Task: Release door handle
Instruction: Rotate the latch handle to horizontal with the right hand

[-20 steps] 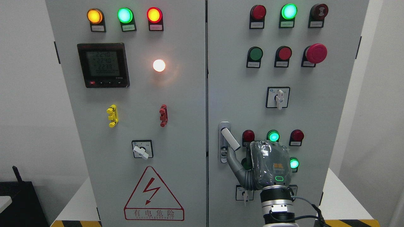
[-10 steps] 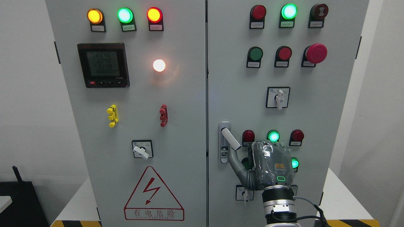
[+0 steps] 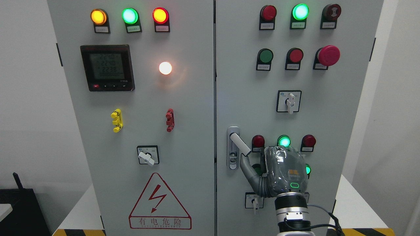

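Note:
A silver door handle (image 3: pixel 239 143) sits on the right cabinet door (image 3: pixel 249 82), near its left edge. It is swung out of its lock plate (image 3: pixel 232 162) and points down and to the right. My right hand (image 3: pixel 254 157) rises from the bottom edge, its grey back toward the camera. The thumb (image 3: pixel 246 167) stretches up-left and touches the underside of the handle's free end. The other fingers are mostly hidden behind the hand, close to the handle's tip. The left arm is out of view.
Around the hand are red and green indicator lamps (image 3: pixel 284 142) and a small rotary switch (image 3: pixel 254 200). Higher up are a selector switch (image 3: pixel 289 101) and a red emergency button (image 3: pixel 328 55). The left door (image 3: pixel 183 98) carries a meter, lamps and a warning triangle.
My right hand has drifted a little to the right. The handle's free end has swung slightly right with it, and the thumb has stayed on the handle.

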Robot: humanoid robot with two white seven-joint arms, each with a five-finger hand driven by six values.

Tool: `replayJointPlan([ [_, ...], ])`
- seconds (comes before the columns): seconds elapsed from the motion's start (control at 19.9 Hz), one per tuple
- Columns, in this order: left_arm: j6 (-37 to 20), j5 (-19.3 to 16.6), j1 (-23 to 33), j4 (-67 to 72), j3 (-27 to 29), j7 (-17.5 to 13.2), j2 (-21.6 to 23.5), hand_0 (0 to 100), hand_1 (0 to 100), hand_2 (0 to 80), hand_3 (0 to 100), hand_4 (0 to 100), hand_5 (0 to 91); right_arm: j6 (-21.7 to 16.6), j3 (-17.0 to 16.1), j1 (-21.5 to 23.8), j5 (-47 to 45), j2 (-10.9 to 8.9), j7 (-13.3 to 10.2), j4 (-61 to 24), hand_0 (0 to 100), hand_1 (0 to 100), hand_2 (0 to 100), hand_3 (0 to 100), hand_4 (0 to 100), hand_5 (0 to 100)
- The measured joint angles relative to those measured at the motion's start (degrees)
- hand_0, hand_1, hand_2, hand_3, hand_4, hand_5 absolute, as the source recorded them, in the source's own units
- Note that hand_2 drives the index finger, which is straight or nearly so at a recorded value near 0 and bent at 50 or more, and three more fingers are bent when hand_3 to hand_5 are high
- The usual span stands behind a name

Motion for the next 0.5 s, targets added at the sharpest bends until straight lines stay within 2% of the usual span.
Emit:
replayJointPlan([
  [0.5,0.0,0.0,0.0,0.0,0.0,0.0,0.0,12,39,0.0,0,0,0.0,-0.02,-0.61,-0.36,0.06,-0.03,0.02,-0.2,45,12,100,100,98,94],
])
